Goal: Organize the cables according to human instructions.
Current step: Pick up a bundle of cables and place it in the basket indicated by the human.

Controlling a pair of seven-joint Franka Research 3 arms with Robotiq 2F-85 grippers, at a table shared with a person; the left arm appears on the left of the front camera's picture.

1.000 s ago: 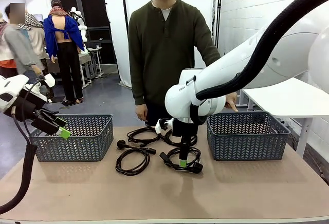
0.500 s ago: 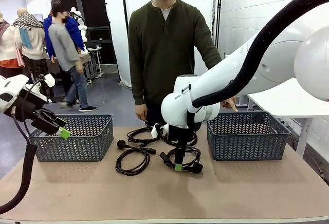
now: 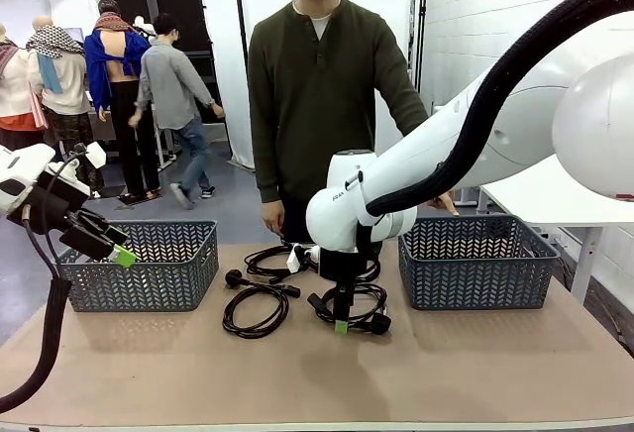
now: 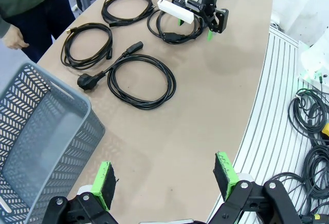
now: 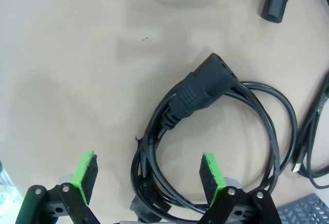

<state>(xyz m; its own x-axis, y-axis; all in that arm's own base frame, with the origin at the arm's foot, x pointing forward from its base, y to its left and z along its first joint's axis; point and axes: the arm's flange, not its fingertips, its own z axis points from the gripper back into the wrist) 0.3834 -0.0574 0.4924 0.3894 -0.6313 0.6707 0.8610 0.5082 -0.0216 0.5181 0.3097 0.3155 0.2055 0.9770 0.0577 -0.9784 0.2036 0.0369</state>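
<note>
The table point(image 3: 475, 373) is shared with a person point(image 3: 317, 95), who is stood at the far side. Four cables point(image 3: 256, 311) are laid in the middle of it, between the left basket point(image 3: 149, 269) and the right basket point(image 3: 475, 264). Since a moment ago the right arm point(image 3: 475, 125) has been brought lower and a little toward the left basket. So the right gripper point(image 3: 340, 326) is now held just above the nearest cable point(image 5: 277, 131), the round loop closest to the robot. In the right wrist view the green pads point(image 5: 86, 175) are spread wide, part of that loop and its chunky plug point(image 5: 198, 95) are seen between them, and nothing is gripped yet. One hand point(image 3: 446, 197) of the person is kept by the right basket, as before; that basket may be the one meant, but this cannot be told for sure. The left arm point(image 3: 30, 184) has not been moved, and the left gripper point(image 3: 121, 244) is held wide open in the air by the left basket, with nothing in it. No cable has been put in a basket, so the first pick-up is judged to be close and the sorting hardly begun.
</note>
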